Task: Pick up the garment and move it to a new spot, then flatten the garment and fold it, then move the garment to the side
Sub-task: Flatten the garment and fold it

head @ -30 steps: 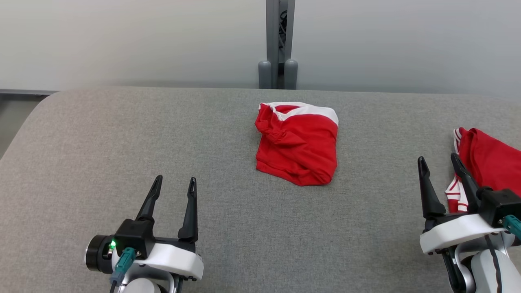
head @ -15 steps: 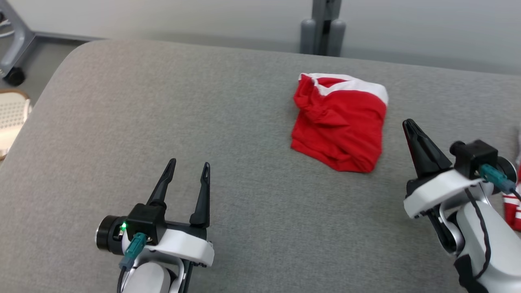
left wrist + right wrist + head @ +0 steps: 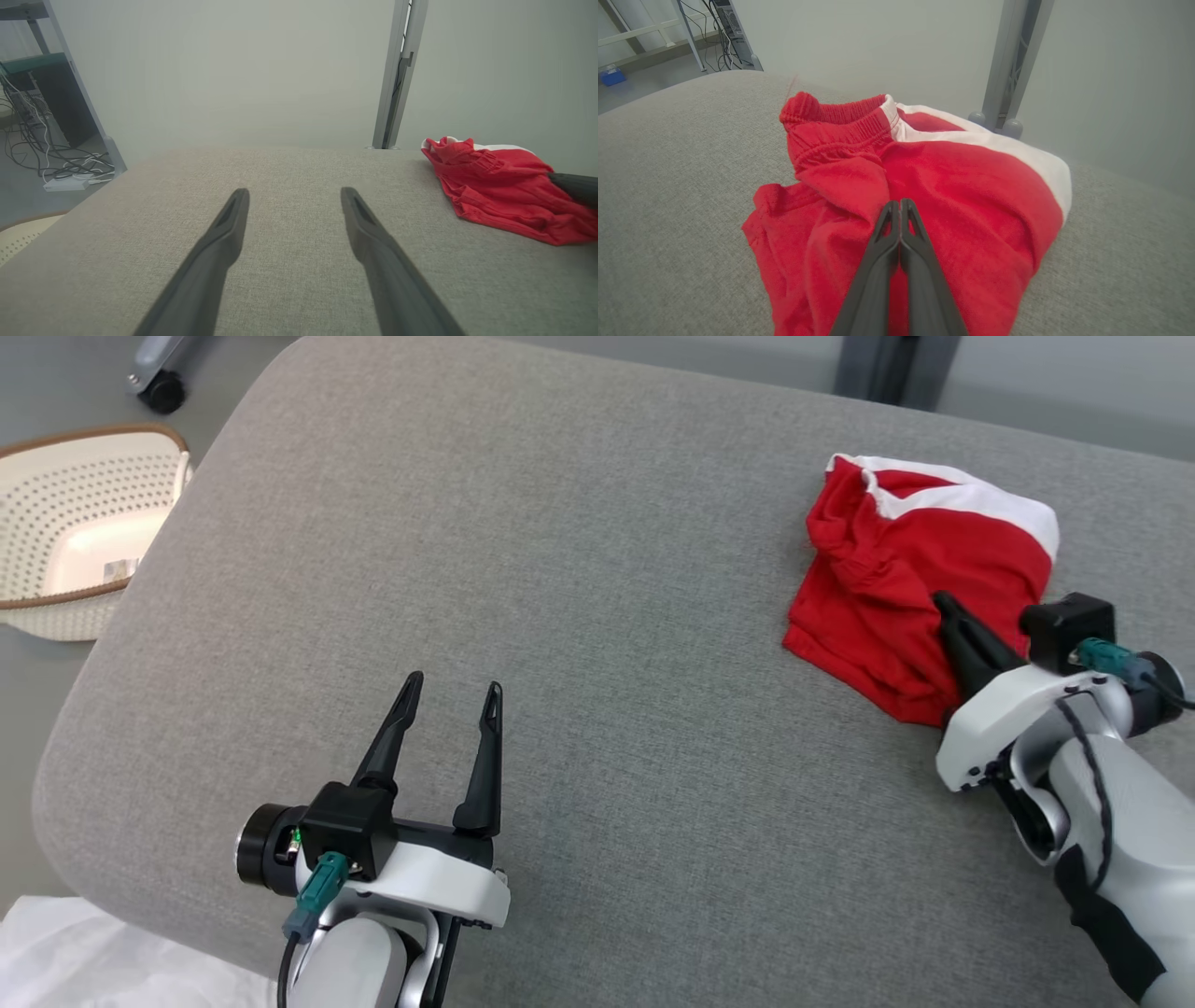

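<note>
The garment (image 3: 896, 579) is a crumpled pair of red shorts with a white band, lying on the grey padded table (image 3: 560, 569) at the right. My right gripper (image 3: 943, 605) is shut, its fingers pressed together and pointing across the garment's near right part. In the right wrist view the shut tips (image 3: 899, 201) lie over the red cloth (image 3: 971, 186), and no fold shows between them. My left gripper (image 3: 453, 682) stands open over bare table at the lower left, well apart from the garment. In the left wrist view the open left gripper (image 3: 295, 191) points at bare table, with the garment (image 3: 495, 186) off to the right.
A white perforated basket (image 3: 84, 523) sits on the floor beyond the table's left edge, with a caster wheel (image 3: 163, 397) behind it. A grey post (image 3: 896, 369) rises behind the table. White plastic (image 3: 75, 961) lies at the lower left corner.
The head camera has swung left and down, so the whole scene shifted right. My right gripper has shut and moved onto the garment. My left gripper stays open.
</note>
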Tool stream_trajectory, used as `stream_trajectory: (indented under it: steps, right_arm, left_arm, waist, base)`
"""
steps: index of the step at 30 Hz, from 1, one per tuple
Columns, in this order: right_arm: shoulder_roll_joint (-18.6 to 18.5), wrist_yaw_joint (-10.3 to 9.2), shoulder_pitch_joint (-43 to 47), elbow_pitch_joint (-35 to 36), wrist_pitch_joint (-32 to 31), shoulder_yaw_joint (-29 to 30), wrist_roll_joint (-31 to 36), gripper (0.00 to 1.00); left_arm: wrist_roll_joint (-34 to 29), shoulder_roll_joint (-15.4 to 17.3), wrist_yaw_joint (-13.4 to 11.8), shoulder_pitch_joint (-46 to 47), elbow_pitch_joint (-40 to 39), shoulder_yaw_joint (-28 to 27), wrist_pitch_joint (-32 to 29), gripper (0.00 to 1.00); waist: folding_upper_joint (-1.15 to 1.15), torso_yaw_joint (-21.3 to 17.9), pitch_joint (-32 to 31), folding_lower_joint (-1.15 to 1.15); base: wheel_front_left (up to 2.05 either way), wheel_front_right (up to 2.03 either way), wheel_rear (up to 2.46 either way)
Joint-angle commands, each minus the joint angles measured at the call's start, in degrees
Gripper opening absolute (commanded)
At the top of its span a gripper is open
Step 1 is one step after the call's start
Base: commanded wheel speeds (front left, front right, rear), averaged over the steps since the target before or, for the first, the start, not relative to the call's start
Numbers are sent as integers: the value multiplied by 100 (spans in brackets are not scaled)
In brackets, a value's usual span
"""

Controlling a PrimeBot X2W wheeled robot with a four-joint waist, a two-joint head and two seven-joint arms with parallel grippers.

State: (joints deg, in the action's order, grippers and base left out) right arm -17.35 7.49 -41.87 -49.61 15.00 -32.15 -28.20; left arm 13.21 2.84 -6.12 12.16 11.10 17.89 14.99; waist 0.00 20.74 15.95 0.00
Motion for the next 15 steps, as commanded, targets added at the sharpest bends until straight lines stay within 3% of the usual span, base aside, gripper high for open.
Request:
stream_trajectory:
  steps: [1, 15]
  right_arm:
    - [7, 2, -60, -44, 23, -61, -35, 0]
    - [201, 2, -343, -555, 10, -1483, -791, 0]
  left_arm:
    - [8, 16, -34, 73, -32, 6, 21, 100]
    - [42, 19, -99, 68, -12, 100, 21, 100]
  waist:
    - [0, 75, 64, 0]
    - [0, 83, 79, 0]
  base:
    - [0, 0, 0]
    - [0, 0, 0]
